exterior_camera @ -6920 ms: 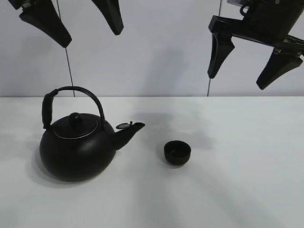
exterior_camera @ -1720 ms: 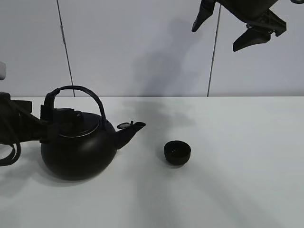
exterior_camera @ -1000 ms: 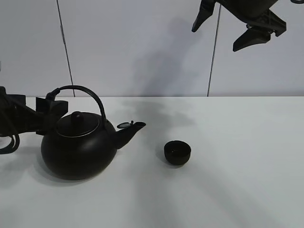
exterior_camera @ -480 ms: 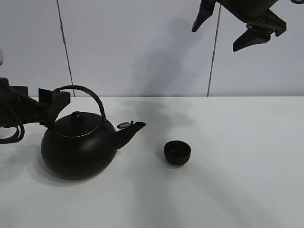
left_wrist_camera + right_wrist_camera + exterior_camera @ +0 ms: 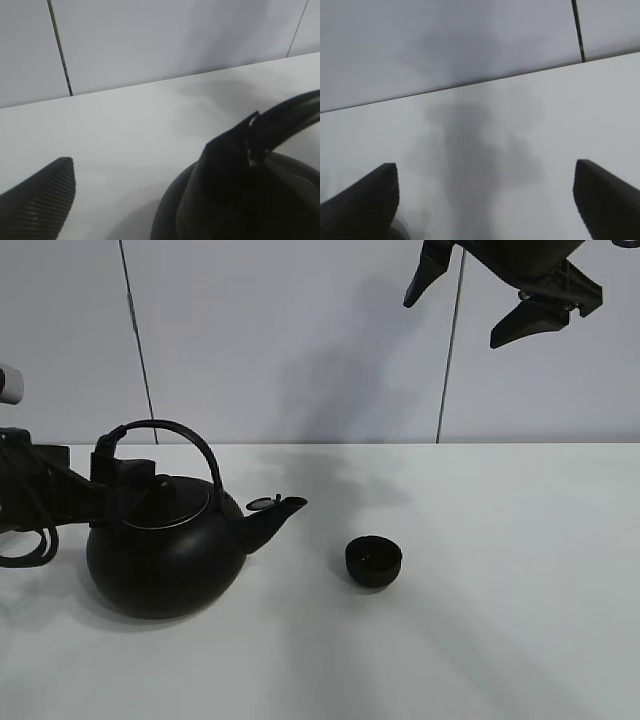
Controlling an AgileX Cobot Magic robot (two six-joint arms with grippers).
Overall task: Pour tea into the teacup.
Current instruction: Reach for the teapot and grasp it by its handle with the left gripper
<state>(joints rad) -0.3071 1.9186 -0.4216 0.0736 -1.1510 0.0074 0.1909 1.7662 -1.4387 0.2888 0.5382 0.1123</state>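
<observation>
The black kettle [image 5: 165,560] stands on the left of the white table, its spout pointing right toward the teacup [image 5: 374,561], a small black bowl-shaped cup standing alone. No tea stream shows. My left gripper [image 5: 125,480] reaches in from the left at the thick left end of the kettle's handle [image 5: 105,455]. In the left wrist view its jaws are wide apart [image 5: 160,205], one ribbed finger [image 5: 42,205] is visible, and the handle [image 5: 225,170] lies between them. My right gripper [image 5: 500,290] hangs open and empty, high at the back right, far above the cup.
The white table [image 5: 500,620] runs back to a pale panelled wall [image 5: 300,340]. Cables [image 5: 25,530] trail from the left arm at the table's left edge. The right wrist view shows only table, wall, the two spread fingertips [image 5: 362,200] and the edge of a dark round object at the bottom left.
My left gripper has moved down and to the right, from above the handle's left end to level with it. The kettle and cup have not moved.
</observation>
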